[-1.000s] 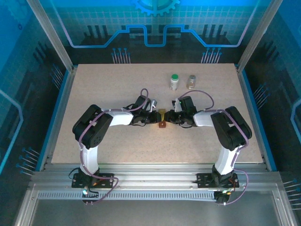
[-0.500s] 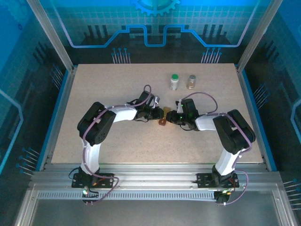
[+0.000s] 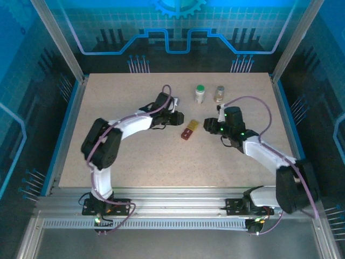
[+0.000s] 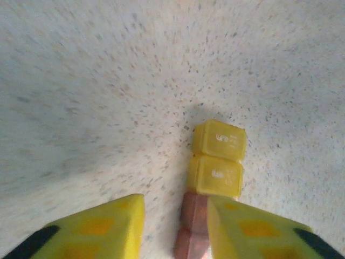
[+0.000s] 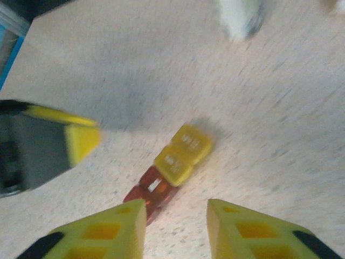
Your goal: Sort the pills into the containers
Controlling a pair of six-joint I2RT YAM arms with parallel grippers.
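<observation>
Both arms have drawn back from the middle of the table, where a second ago their fingertips met over the pills (image 3: 189,130). The left gripper (image 4: 175,200) has let go: its jaws stand a little apart with bare table between them. The right gripper (image 5: 175,211) is likewise released and carries nothing. The strip lies on the table in the gap between the two grippers, touching neither. It sits just ahead of the left jaws, its dark end reaching back beside their right finger, and straight out in front of the right jaws, slanting away to their right.

The yellow piece (image 4: 217,156) and the red-brown piece (image 5: 151,190) look joined end to end as before, so the pull seems not to have parted them (a judgement, since the seam is small and the right wrist view is blurred). Both containers, beyond the jaws of either arm, keep their caps on, so sorting has not begun.

The yellow half is translucent plastic, two blocky rounded cells with pale raised marks on top. The red half is darker and glossier. The table (image 3: 118,156) is matte, speckled beige. The white bottle (image 3: 200,95) is opaque with a round green cap, and the amber vial (image 3: 219,94) is clear with a grey cap.
</observation>
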